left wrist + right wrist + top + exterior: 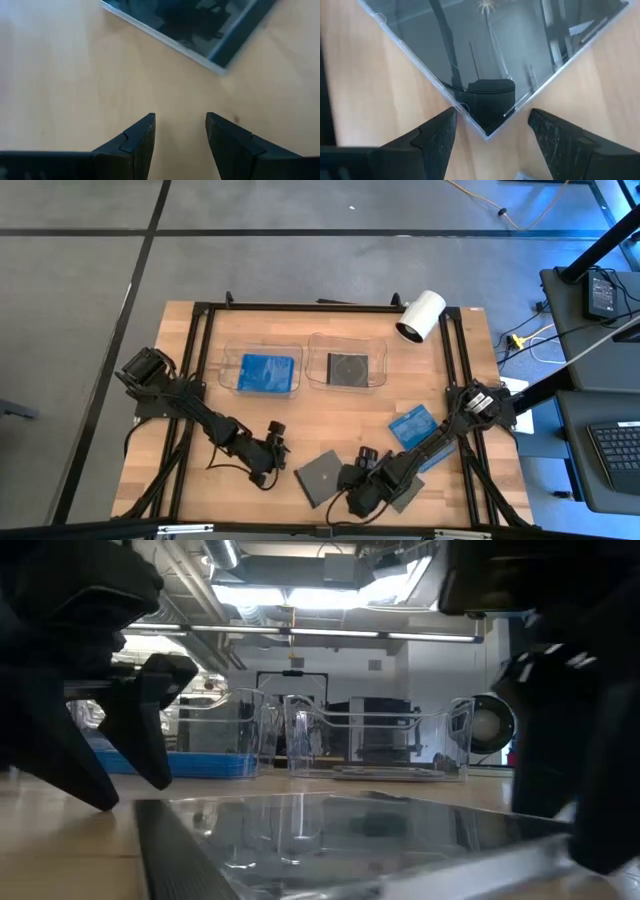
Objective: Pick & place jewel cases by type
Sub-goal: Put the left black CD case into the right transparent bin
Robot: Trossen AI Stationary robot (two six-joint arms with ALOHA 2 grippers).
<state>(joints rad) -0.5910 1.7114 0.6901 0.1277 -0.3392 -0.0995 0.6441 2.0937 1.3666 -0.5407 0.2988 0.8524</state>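
- Two clear trays are sitting side by side near the bench's [200, 405] far edge: the left tray [228, 352] is holding a blue jewel case [268, 371], and the right tray [316, 346] is holding a dark jewel case [347, 368].
- Left of the bench's middle, the left arm is reaching toward the near edge, with the left pincer [272, 470] hovering low over bare wood, its fingers [135, 145] standing narrowly parted and holding nothing.
- Just beside that pincer, a grey jewel case [322, 476] is lying flat on the bench near the near edge, between the two pincers; in the left wrist view its corner [220, 30] is showing ahead of the fingertips, apart from them.
- Right of it, the right pincer [357, 492] is sitting low at the near edge, its fingers [435, 137] spread wide, with a corner of the grey case [485, 120] lying between them; neither finger is pressing on it.
- Under the right arm, another dark case [405, 493] is lying partly hidden.
- Farther right, a second blue jewel case [411, 424] is lying on the bench toward the right edge, with one more blue case [434, 459] peeking out just beyond the arm.
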